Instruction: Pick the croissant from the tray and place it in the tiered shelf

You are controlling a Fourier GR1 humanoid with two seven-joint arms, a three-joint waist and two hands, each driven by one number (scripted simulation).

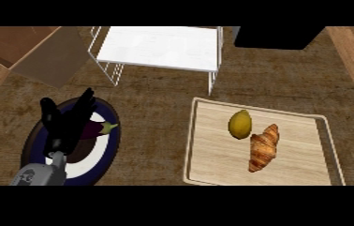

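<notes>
Lemon (240, 124) lies on wood. Eggplant (97, 129) rests on dark-rimmed plate (110, 150). Black box (276, 36) at counter's (152, 103) far edge.

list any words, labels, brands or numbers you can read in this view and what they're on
None: no readable text shows anywhere.
The croissant and lemon on the wooden tray carry no labels.
The white tiered shelf, the plate and the left robot hand are unmarked.

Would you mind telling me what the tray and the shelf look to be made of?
The tray looks like pale wood with a matte finish: faint grain lines and a raised rim. The shelf seems to be white-coated metal: thin wire legs under a smooth, flat white top, though it may be plastic.
</notes>
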